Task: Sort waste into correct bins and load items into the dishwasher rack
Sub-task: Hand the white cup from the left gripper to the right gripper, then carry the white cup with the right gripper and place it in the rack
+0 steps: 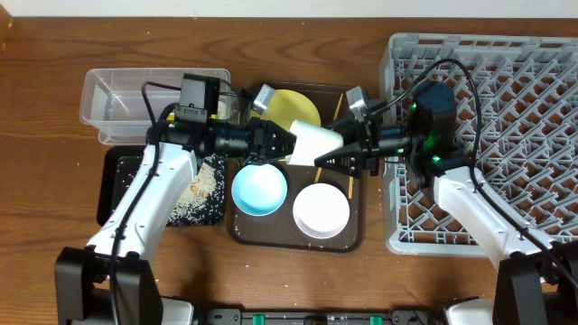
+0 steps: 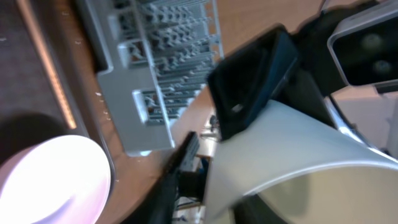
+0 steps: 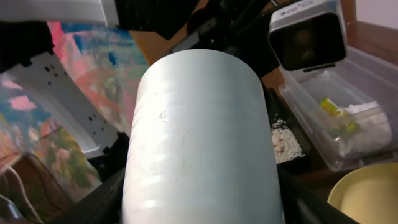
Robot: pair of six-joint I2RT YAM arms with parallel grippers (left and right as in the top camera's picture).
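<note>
The small whitish cup hangs on its side above the brown serving tray, between both grippers. My left gripper is letting go of its left end, and the cup fills the left wrist view. My right gripper is closed around the cup's right end, a finger on each side. On the tray are the yellow plate, blue bowl, pink-white bowl and chopsticks. The clear tub holds the wrapper and napkin.
The grey dishwasher rack stands at the right and also shows in the left wrist view. The black tray at the left holds rice grains. The clear tub sits behind it.
</note>
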